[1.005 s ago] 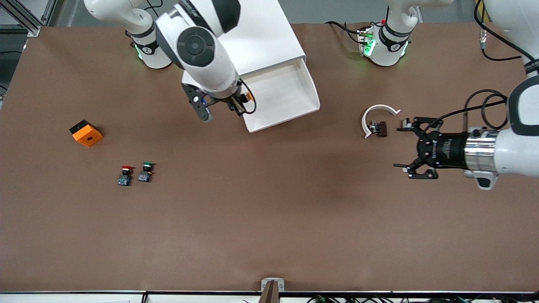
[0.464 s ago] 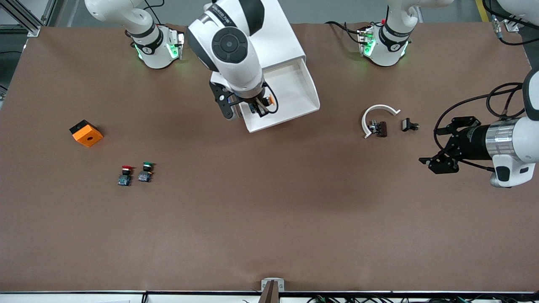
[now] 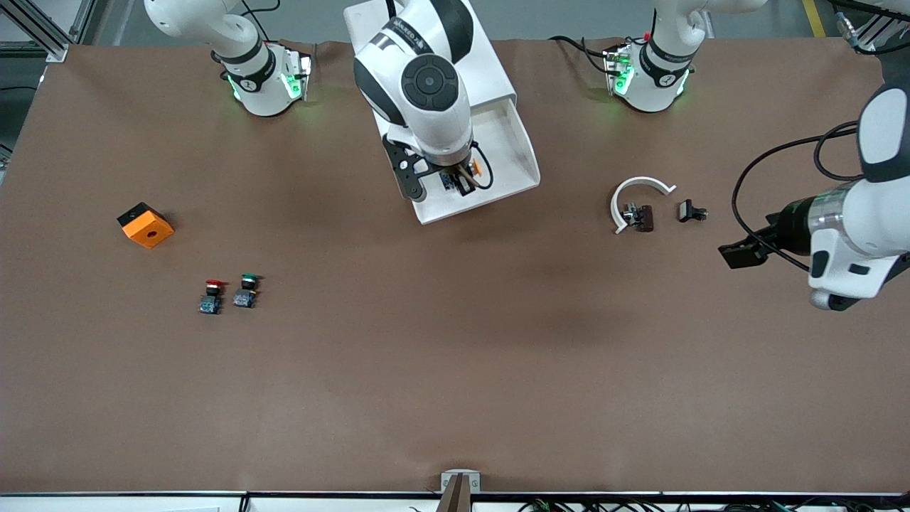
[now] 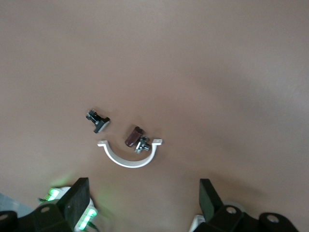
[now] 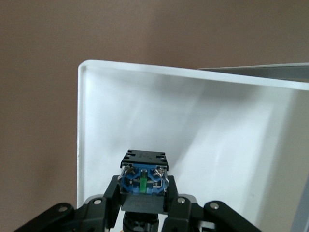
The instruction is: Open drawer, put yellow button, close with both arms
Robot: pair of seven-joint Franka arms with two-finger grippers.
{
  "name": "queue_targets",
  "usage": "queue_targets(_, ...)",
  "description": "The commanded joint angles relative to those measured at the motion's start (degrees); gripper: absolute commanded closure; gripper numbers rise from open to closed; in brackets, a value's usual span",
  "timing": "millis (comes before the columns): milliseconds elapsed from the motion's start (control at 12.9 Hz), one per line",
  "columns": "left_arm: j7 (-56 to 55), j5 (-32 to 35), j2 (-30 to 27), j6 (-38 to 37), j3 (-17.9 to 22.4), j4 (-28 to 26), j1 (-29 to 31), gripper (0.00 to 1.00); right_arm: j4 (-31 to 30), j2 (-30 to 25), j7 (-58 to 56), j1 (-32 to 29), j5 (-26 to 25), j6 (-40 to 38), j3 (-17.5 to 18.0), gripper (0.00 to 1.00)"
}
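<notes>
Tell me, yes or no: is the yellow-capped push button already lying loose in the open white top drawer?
No. The yellow button is clamped in the right gripper, held over the open drawer.

My black right gripper (image 5: 143, 205) holds the yellow button (image 3: 475, 169), its body blue and black, over the white drawer (image 3: 498, 186) on the brown bench (image 3: 455, 341).

Looks like a robotics lab. Brown-covered table (image 3: 455, 370) with white arm bases (image 3: 259, 78) bolted on, glowing green. Aluminium framing (image 3: 43, 28) at ten o'clock.
</notes>
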Motion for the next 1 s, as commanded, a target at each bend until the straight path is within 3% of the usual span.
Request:
queue_targets(0,5.6,1.6,-3.4,2.3,-0.4,-5.7,-0.1,0.00,1.8,1.1,0.7,0.7,0.6,-0.6,-0.7,0.64)
queue_targets(77,6.4,1.6,-5.5,4.8,-0.5,-9.1,-0.1,0.00,1.8,1.1,0.7,1.4,0.5,-0.5,-0.8,0.59)
queue_targets(155,7.0,1.6,-7.9,8.0,-1.2,-13.4,-0.1,0.00,1.8,1.1,0.6,1.5,0.6,-0.5,-0.7,0.48)
queue_targets(232,7.2,1.6,-10.6,12.0,-1.7,-18.4,-0.1,0.00,1.8,1.1,0.5,1.4,0.9,-0.7,-0.7,0.18)
queue_targets(309,7.5,1.5,-12.6,15.1,-2.4,-22.3,-0.1,0.00,1.8,1.1,0.5,1.4,1.0,-0.7,-0.7,0.00)
queue_targets(696,6.4,1.5,-13.1,27.7,-9.6,-30.9,-0.3,0.00,3.6,0.3,0.4,1.2,1.3,-1.6,-0.7,0.00)
queue_targets(928,0.9,1.4,-12.5,34.8,-15.1,-36.2,-1.6,0.00,5.2,-2.9,-1.6,0.3,1.4,-7.6,-0.9,0.00)
